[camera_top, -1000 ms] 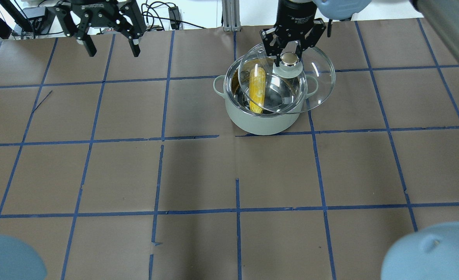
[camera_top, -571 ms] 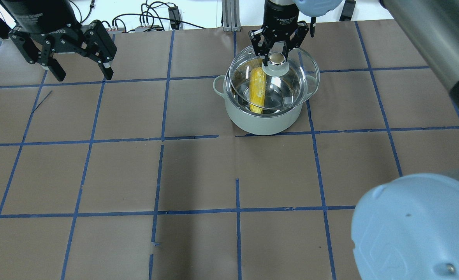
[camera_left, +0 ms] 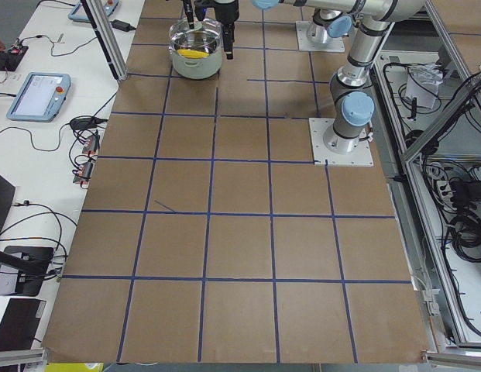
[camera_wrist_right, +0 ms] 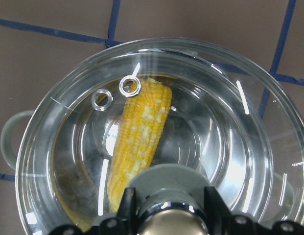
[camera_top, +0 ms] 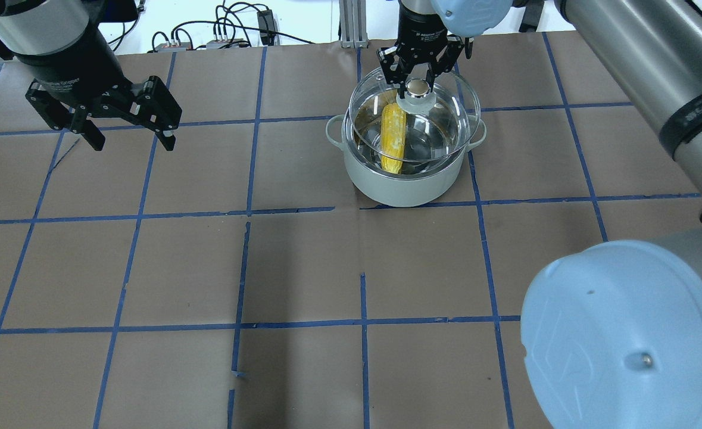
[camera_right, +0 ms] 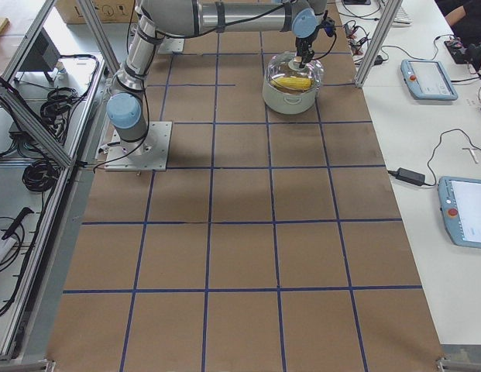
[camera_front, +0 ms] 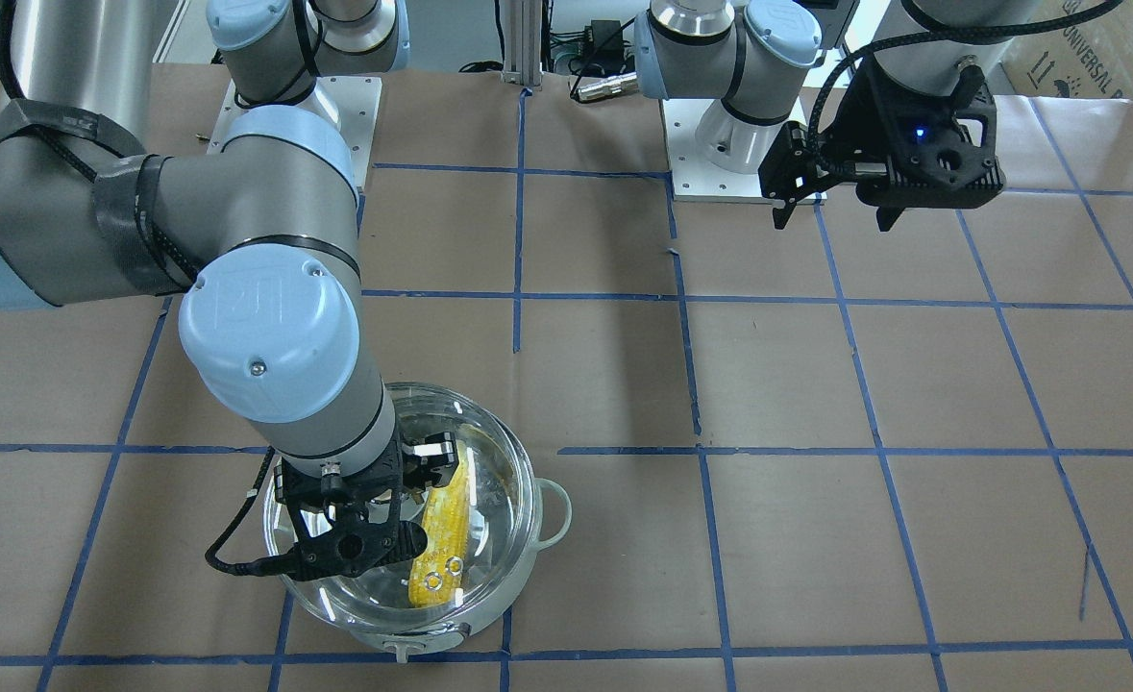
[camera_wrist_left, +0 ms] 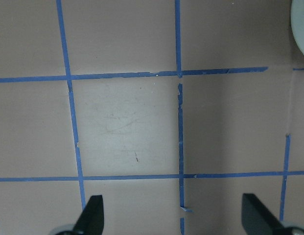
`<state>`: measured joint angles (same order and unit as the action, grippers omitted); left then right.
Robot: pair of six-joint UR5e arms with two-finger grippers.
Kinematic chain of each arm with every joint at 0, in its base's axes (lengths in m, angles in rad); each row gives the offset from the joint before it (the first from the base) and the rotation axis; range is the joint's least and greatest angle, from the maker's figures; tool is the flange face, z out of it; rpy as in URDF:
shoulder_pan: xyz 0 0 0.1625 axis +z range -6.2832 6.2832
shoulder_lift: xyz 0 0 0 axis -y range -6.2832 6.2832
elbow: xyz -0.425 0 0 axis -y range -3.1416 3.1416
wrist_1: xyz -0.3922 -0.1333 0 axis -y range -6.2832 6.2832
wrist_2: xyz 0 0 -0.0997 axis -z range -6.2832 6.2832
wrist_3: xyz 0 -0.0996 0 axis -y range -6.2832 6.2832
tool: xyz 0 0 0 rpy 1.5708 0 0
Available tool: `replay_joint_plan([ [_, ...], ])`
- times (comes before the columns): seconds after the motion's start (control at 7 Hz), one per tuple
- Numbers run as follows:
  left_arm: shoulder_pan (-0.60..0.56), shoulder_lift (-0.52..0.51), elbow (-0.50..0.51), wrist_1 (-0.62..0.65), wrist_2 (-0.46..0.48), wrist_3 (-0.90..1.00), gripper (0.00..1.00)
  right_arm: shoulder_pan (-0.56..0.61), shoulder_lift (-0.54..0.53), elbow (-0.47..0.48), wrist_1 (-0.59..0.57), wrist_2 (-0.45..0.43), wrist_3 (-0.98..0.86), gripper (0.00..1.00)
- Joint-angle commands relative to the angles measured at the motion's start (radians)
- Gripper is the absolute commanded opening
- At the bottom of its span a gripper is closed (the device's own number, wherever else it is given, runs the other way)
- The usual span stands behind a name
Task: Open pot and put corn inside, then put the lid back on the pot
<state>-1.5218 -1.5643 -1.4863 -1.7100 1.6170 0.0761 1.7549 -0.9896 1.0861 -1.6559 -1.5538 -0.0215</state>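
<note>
Right, the corn (camera_top: 393, 138) lies inside the pot (camera_top: 407, 186), which stands on the desk (camera_top: 303, 268) toward the far side, right of the middle as I see it from behind the robot. Its long axis runs toward and away from the robot's base. It sits wholly within the rim and looks low enough that, in my judgement, it will not foul the glass.

The right jaws are clamped on the knob (camera_top: 417, 89) of the lid (camera_top: 443, 122), holding it from above. In the right wrist view the lid's rim reads nearly concentric with the pot's, the left side handle peeking out past the glass and the right one showing through it. From overhead, though, the lid seems nudged slightly to the far side and a touch above the rim. I cannot tell for certain whether it is seated or hanging just over it.

So the pot lies straight below the jaws, and the coming move turns on that. I would call for a short straight descent, perhaps a small correction toward the robot, and release only once the glass rests evenly all round.

The left jaws are spread apart and hold nothing, hanging over bare desk well away to the left. The right arm is plainly the one to finish this.
</note>
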Motion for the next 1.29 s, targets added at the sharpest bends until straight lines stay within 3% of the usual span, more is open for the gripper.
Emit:
replay_joint_plan([
  [0.0, 0.003, 0.017, -0.015, 0.016, -0.003, -0.004, 1.00, 0.001, 0.022, 0.000, -0.037, -0.003, 0.000, 0.31],
  [0.29, 0.006, 0.007, -0.020, 0.098, -0.009, 0.011, 1.00, 0.003, 0.025, 0.002, -0.036, -0.003, 0.000, 0.31],
  [1.14, 0.006, 0.012, -0.014, 0.078, -0.012, 0.004, 1.00, 0.018, 0.037, 0.000, -0.038, -0.006, 0.000, 0.31],
])
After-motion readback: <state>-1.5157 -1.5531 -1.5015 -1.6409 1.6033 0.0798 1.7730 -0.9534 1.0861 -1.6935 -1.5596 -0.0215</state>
